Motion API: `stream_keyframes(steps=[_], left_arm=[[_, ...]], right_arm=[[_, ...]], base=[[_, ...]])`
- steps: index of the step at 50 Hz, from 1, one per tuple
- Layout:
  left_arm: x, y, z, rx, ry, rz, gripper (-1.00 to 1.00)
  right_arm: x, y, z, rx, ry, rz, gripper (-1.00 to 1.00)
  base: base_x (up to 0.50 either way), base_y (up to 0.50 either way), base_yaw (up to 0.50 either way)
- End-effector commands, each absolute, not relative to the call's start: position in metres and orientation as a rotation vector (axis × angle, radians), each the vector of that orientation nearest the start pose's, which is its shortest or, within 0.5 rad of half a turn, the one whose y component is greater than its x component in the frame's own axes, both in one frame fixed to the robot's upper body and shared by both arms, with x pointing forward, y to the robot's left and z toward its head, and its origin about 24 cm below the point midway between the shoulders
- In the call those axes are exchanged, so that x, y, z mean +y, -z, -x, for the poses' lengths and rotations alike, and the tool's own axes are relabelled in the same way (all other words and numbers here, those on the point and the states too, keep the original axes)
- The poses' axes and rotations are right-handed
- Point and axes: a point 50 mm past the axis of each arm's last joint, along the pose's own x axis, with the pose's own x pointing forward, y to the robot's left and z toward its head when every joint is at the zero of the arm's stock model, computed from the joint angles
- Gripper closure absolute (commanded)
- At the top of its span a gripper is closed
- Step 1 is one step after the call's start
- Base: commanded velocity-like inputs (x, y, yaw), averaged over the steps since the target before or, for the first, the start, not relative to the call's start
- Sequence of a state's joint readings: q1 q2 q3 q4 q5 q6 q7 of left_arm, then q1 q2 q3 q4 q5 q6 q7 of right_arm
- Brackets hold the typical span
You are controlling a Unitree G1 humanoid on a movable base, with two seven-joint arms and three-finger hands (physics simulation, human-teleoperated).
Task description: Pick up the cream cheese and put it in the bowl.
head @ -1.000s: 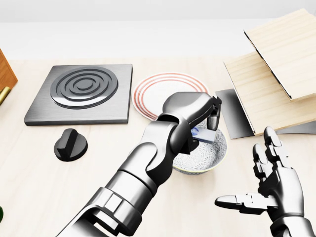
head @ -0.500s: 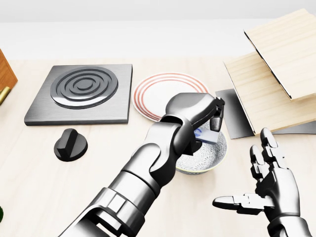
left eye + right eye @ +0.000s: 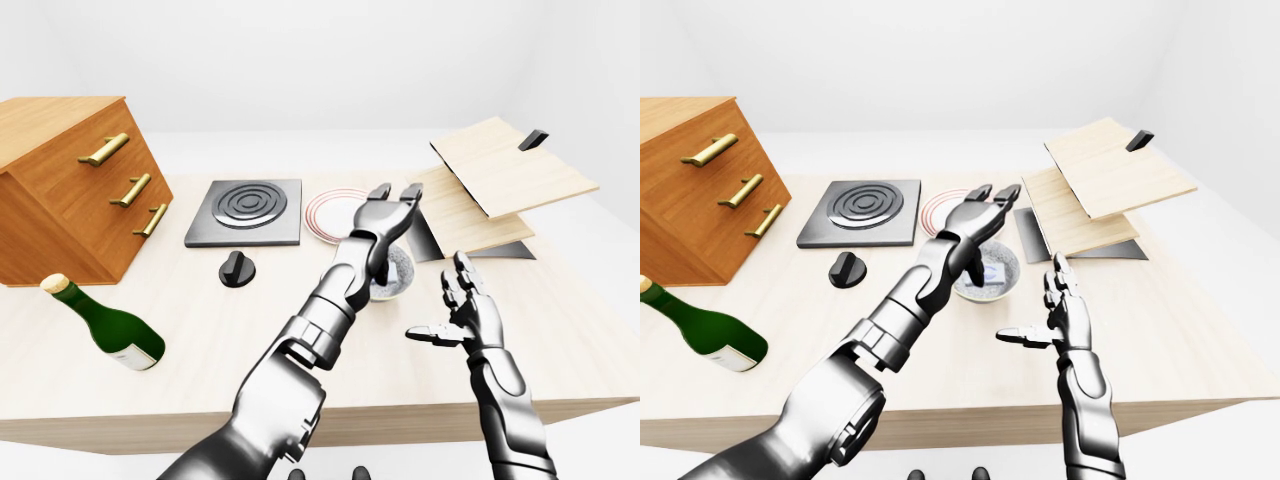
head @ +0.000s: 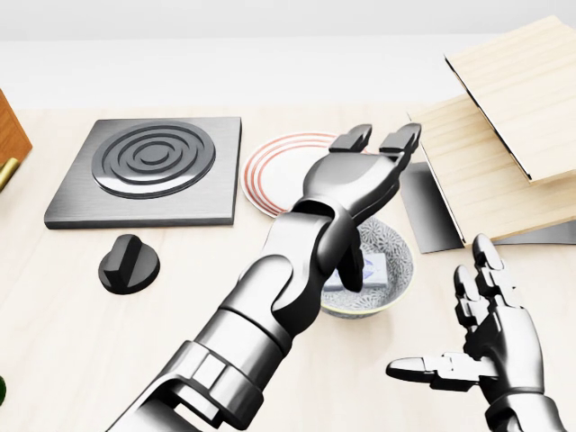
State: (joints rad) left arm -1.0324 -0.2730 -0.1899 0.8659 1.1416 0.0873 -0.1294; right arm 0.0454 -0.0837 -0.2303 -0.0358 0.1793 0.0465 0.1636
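Since the earlier frames the left hand (image 4: pixel 364 171) has let go: fingers that were pinched round the cream cheese (image 4: pixel 366 273) are now spread wide and lifted, pointing toward the far side of the table (image 4: pixel 54 333), and the pkg has dropped out of the grip. Cream cheese now lies flat inside the bowl (image 4: pixel 393 274), partly hidden behind the left forearm, blue-and-white label up. Bowl sits near the table's middle, just near-side of the red-ringed plate (image 4: pixel 279 171). Right hand (image 4: pixel 490 337) hovers right of the bowl and nearer the robot, apart from it, palm turned inward, fingers splayed wide, thumb out to the left, holding nothing. Left of the plate: square hob plate (image 4: pixel 148 171) w/ concentric rings, and a black knob (image 4: pixel 129 264) on its near side. Far right: stacked light-wood boards (image 4: pixel 504 117) over a dark sheet. Left-eye view also shows a wooden drawer unit (image 3: pixel 65 185) w/ brass handles at far left and a green bottle (image 3: pixel 105 325) standing upright near it.
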Motion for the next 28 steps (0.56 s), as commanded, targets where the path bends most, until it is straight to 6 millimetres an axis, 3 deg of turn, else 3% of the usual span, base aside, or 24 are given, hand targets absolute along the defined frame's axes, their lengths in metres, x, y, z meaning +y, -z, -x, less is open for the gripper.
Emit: stream_keyframes(steps=[1, 12, 17, 20, 24, 25, 28], left_arm=[[-0.057, -0.170, -0.355, -0.362, 0.481, -1.273, -1.00], [-0.054, -0.196, -0.340, -0.439, 0.466, -1.278, -1.00], [-0.036, -0.202, -0.321, -0.462, 0.431, -1.246, -1.00], [-0.026, -0.201, -0.320, -0.455, 0.401, -1.239, -1.00], [-0.011, -0.215, -0.327, -0.519, 0.314, -1.082, -1.00], [-0.001, -0.226, -0.326, -0.552, 0.278, -0.870, -1.00], [0.008, -0.225, -0.322, -0.556, 0.348, -0.712, -1.00]], right_arm=[[-0.215, -0.040, -0.239, 0.019, 0.070, -0.090, -1.00], [-0.214, -0.041, -0.239, 0.019, 0.067, -0.087, -1.00], [-0.214, -0.043, -0.238, 0.013, 0.068, -0.086, -1.00], [-0.213, -0.042, -0.239, 0.015, 0.068, -0.083, -1.00], [-0.209, -0.043, -0.239, 0.014, 0.063, -0.077, -1.00], [-0.209, -0.043, -0.239, 0.014, 0.061, -0.077, -1.00], [-0.209, -0.039, -0.241, 0.018, 0.059, -0.077, -1.00]], base=[[0.00, 0.00, 0.00], [0.00, 0.00, 0.00], [0.00, 0.00, 0.00], [0.00, 0.00, 0.00], [0.00, 0.00, 0.00], [0.00, 0.00, 0.00], [0.00, 0.00, 0.00]])
